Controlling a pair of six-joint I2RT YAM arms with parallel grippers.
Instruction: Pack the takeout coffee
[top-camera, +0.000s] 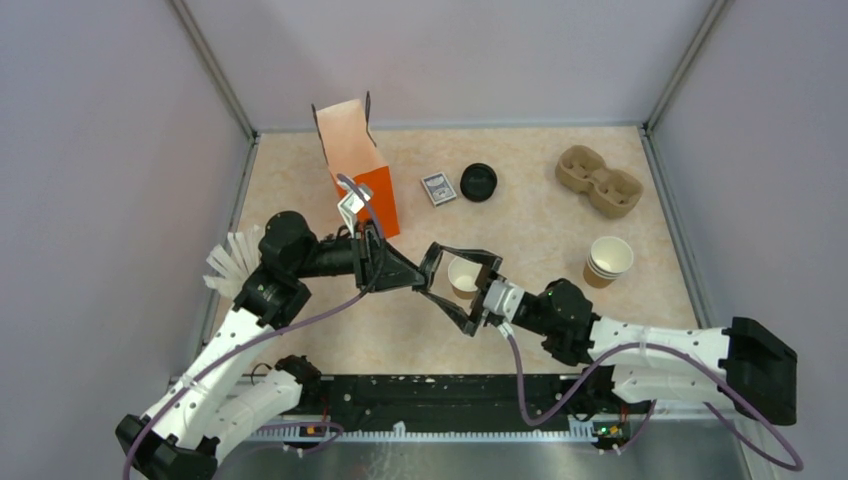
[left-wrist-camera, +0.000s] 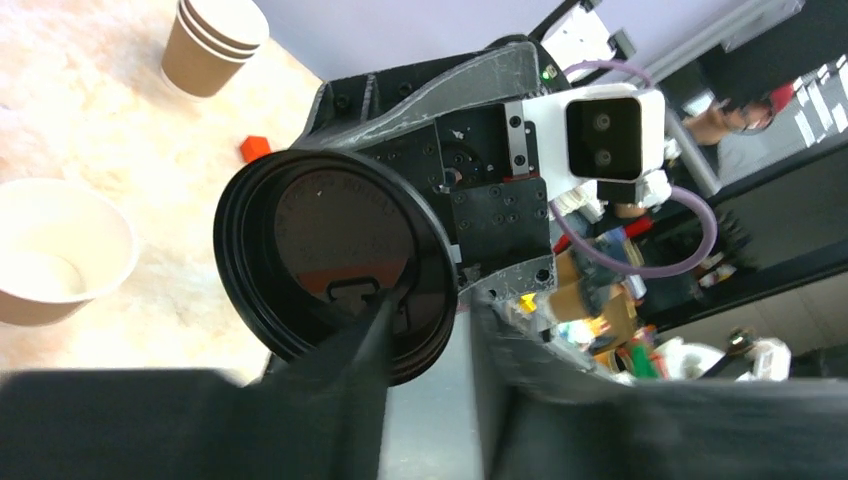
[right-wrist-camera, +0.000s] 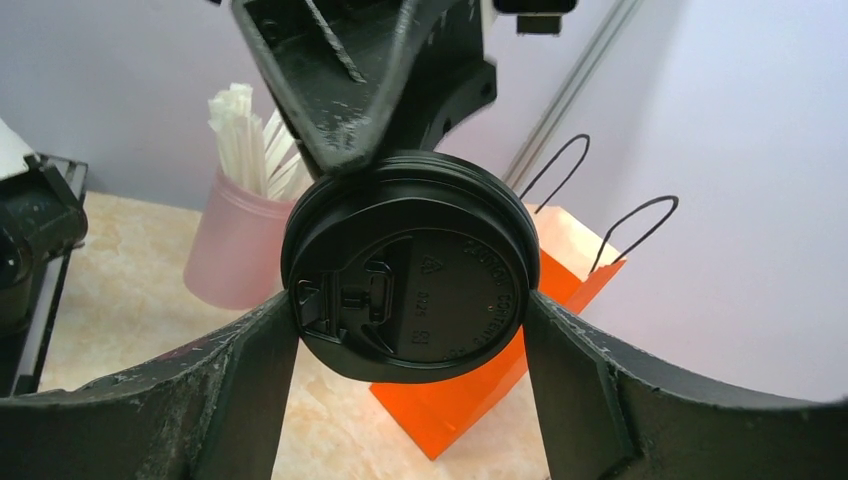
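Note:
A black plastic lid (right-wrist-camera: 410, 270) hangs in the air on edge between both grippers. My right gripper (right-wrist-camera: 410, 310) is shut on it, one finger against each side of the rim. My left gripper (left-wrist-camera: 435, 305) sits at the lid's (left-wrist-camera: 335, 265) top edge; its jaws stand slightly apart, with a bare gap between them. In the top view the two grippers, left (top-camera: 412, 272) and right (top-camera: 430, 272), meet at mid-table. The takeout coffee cup (top-camera: 463, 277), tan outside and white inside, stands open on the table under the right gripper's fingers, and shows again (left-wrist-camera: 50, 250).
An orange bag (top-camera: 365, 170) stands open behind the left arm. A second black lid (top-camera: 479, 182) and a small card (top-camera: 437, 188) lie further back. A pulp carrier (top-camera: 598, 181) and stacked tan cups (top-camera: 608, 262) are on the right. A pink holder of white sticks (top-camera: 232, 262) is at the left.

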